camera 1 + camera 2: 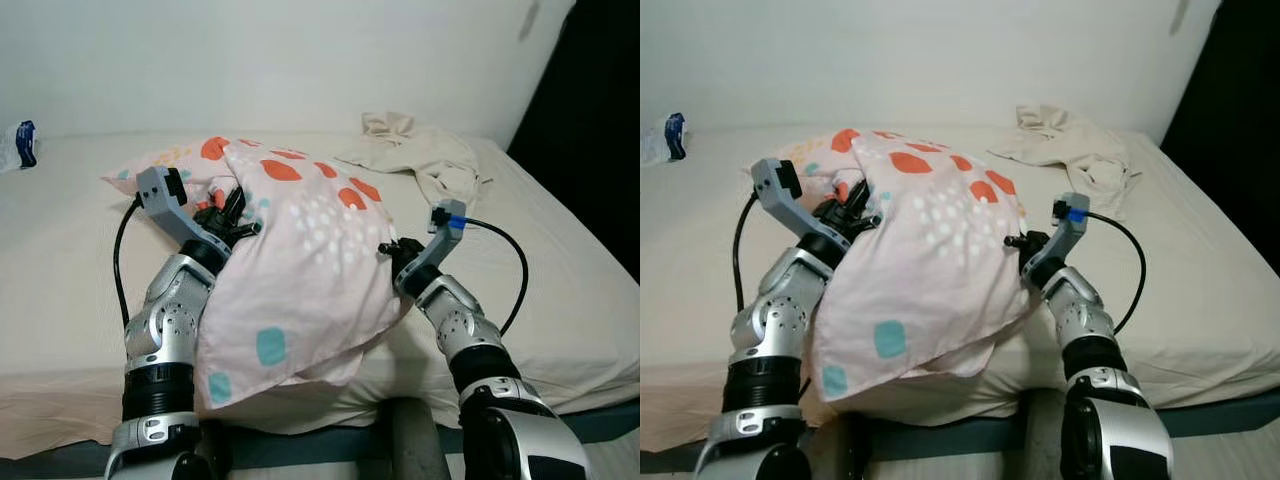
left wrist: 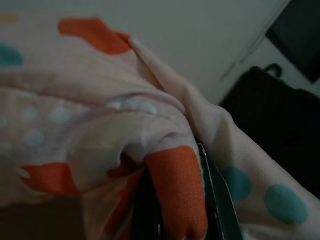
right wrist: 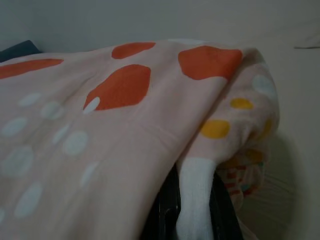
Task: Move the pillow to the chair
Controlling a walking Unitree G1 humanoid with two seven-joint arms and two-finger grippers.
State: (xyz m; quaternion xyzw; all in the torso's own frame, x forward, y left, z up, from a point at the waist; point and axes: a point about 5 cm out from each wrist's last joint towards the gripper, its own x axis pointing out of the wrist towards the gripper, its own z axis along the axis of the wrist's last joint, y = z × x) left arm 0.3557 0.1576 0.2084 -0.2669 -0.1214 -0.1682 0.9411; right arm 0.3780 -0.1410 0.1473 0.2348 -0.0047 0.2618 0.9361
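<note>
Pillow: a pale pink pillow (image 1: 300, 260) printed with orange, teal, white and yellow spots is held up between the two arms at the near edge of the bed (image 1: 560, 300); its lower end hangs over that edge, its upper end leans back toward 12 o'clock.

Left end effector: the left end effector (image 1: 232, 215) is pressed into the pillow's side at about 9 o'clock; in the left wrist view a fold of the cover with an orange patch (image 2: 175, 192) is seen clamped between the black fingers (image 2: 220, 200), so the fabric is grasped.

Right end effector: the right end effector (image 1: 392, 252) is set against the pillow's opposite side at about 3 o'clock; in the right wrist view a white strip of the cover (image 3: 195, 200) is pinched between the dark fingers (image 3: 162, 210), so it is clenched on the pillow.

Pillow's far corner: a patterned corner of the held pillow (image 1: 165, 165) is seen behind, toward 11 o'clock.

Cloth: a crumpled beige cloth (image 1: 420, 150) lies on the bed at about 1 o'clock, apart from the pillow.

Package: a small blue and clear package (image 1: 20, 143) is seen at the far left edge of the bed, at about 10 o'clock.

Wall: a plain white wall (image 1: 280, 60) stands behind the bed.
</note>
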